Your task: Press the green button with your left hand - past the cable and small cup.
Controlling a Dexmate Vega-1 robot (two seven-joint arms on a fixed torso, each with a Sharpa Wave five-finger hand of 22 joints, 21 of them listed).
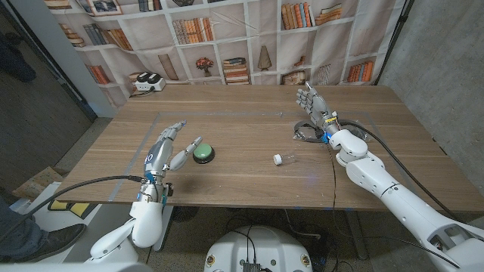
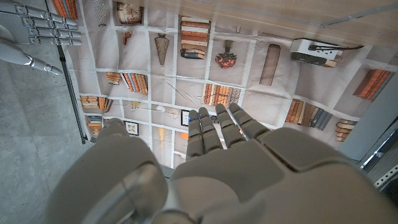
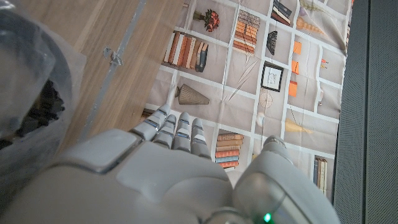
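The green button (image 1: 203, 153), a round dome on a black base, sits on the wooden table (image 1: 242, 185) left of the middle. My left hand (image 1: 168, 148) is just left of it, fingers straight and apart, holding nothing. Its thumb reaches the button's left edge; I cannot tell whether it touches. In the left wrist view the left hand (image 2: 236, 168) points at the bookshelf backdrop. A small clear cup (image 1: 281, 159) lies on its side right of the button. A coiled cable (image 1: 305, 133) lies further right. My right hand (image 1: 313, 103) is held level behind the coil, fingers apart and empty.
A white device (image 1: 147, 81) stands at the table's back left corner. A cable (image 1: 333, 177) runs from the coil to the front edge. Tape lines (image 1: 227, 113) mark the tabletop. A blurred clear wrapped thing (image 3: 31, 106) is close to the right wrist camera.
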